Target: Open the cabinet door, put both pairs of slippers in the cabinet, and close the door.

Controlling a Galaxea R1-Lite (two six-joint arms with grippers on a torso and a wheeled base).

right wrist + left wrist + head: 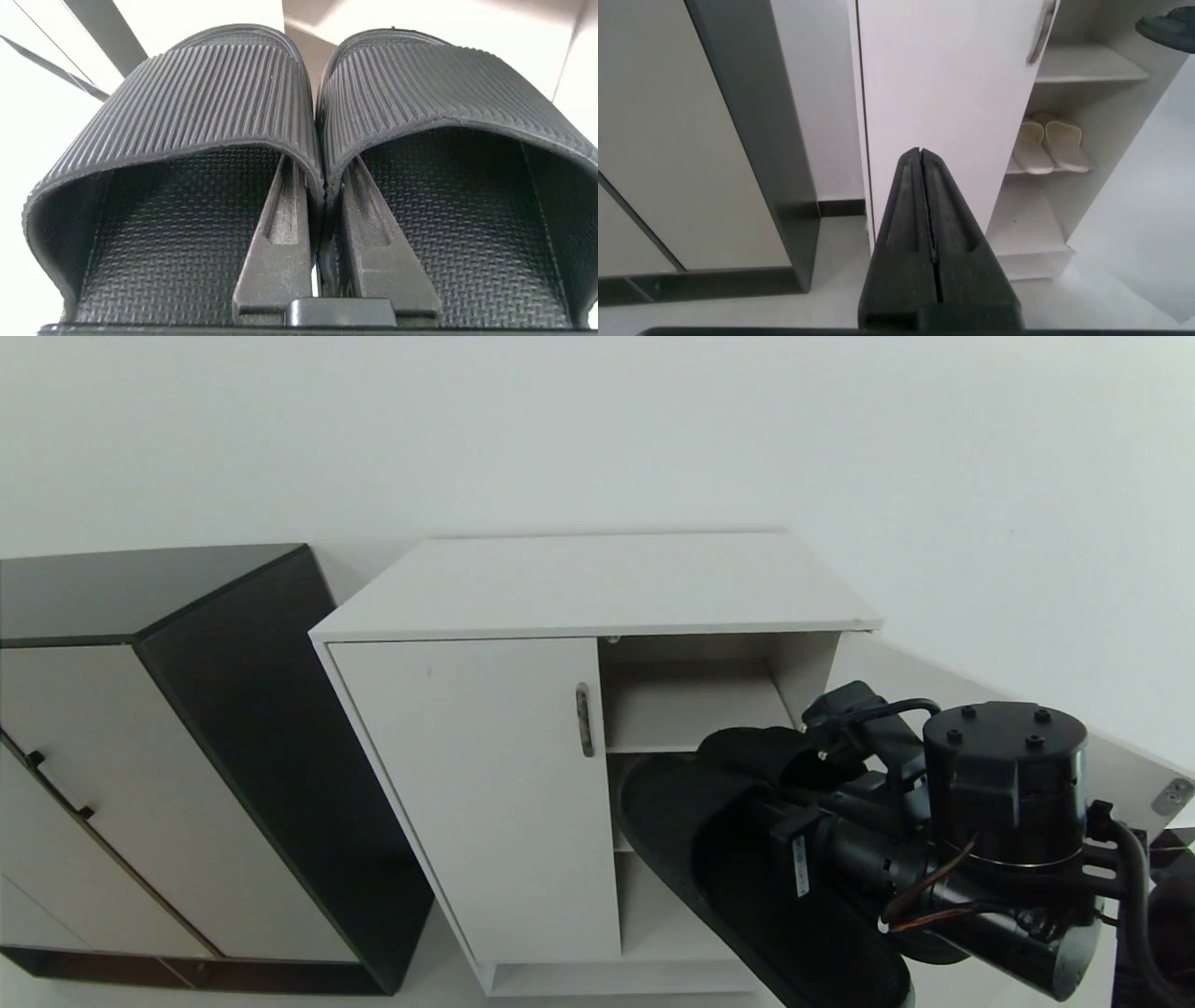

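Before the open right half of the white cabinet point(597, 583), the right gripper point(322, 168) clamps the black slippers point(709, 831) together, one finger under each strap, seemingly pinching their inner edges. Pale slippers point(1052, 147) lie side by side on a middle shelf inside. Facing the closed door point(467, 784), the left gripper point(920, 163) hangs empty, fingers pressed together.

No readable text, labels, numbers or signs anywhere.

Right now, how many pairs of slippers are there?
2. Black pair clamped in the right gripper before the white cabinet; cream pair on a shelf inside. Its closed door may hide more.
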